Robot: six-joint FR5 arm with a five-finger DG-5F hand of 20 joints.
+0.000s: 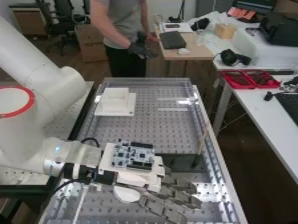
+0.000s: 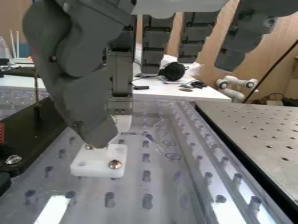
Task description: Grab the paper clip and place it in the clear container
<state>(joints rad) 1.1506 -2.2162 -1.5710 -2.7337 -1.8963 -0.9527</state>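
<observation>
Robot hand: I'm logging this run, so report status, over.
Robot hand low, over the near part of the bench. Paper clip hold: cannot tell. White block with screws right by the hand, may be in the way.

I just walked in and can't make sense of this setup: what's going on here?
A white robot arm has its robot hand low over the near end of a bench dotted with holes, right by a small white block with screws in it. The job is to put a paper clip into a clear container; how far along that is, I can't tell.
</observation>
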